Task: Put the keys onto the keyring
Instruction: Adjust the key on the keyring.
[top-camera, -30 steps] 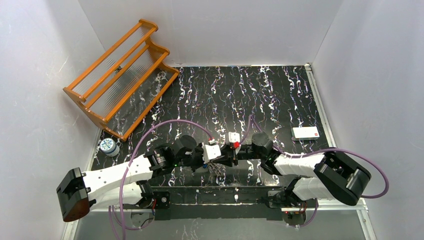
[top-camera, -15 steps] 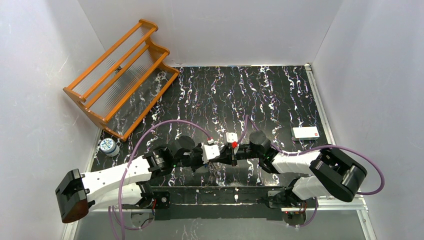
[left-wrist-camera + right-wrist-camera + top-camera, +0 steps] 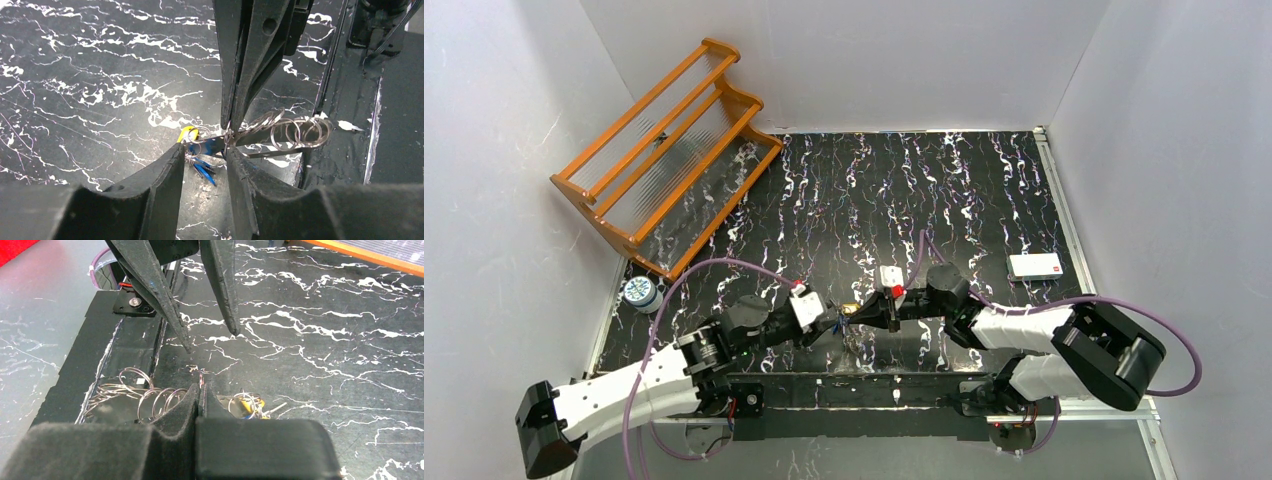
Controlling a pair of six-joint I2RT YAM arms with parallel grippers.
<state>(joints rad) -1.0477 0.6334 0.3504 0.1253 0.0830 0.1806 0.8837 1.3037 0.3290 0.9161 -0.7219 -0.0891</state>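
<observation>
R gripper (image 3: 200,390): fingers pressed tight together, pinching the keyring (image 3: 300,131), a run of silvery wire loops. The grip sits where the loops meet the keys (image 3: 202,167). Loops stick out on the near-table-edge side of the R fingers, over the black edge strip. The keys bunch on the far side: blue heads hanging down, one w/ a yellow-gold head (image 3: 187,134) just above them.

L gripper (image 3: 205,149): fingers spread, nothing pinched. It faces the R gripper tip to tip, fingers pointing at the key bunch. In L wrist view the keys sit right at the gap between its fingertips, closest to the one on the pic's left; can't tell if touching. The loops lie off to the other side, beyond that gap.

The bunch hangs clear of the black marbled mat (image 3: 904,190).

Elsewhere: orange wooden rack (image 3: 664,155) far-left corner, round tin (image 3: 640,293) at left mat edge, white card w/ red mark (image 3: 1035,265) right side. All well apart from both grippers.
</observation>
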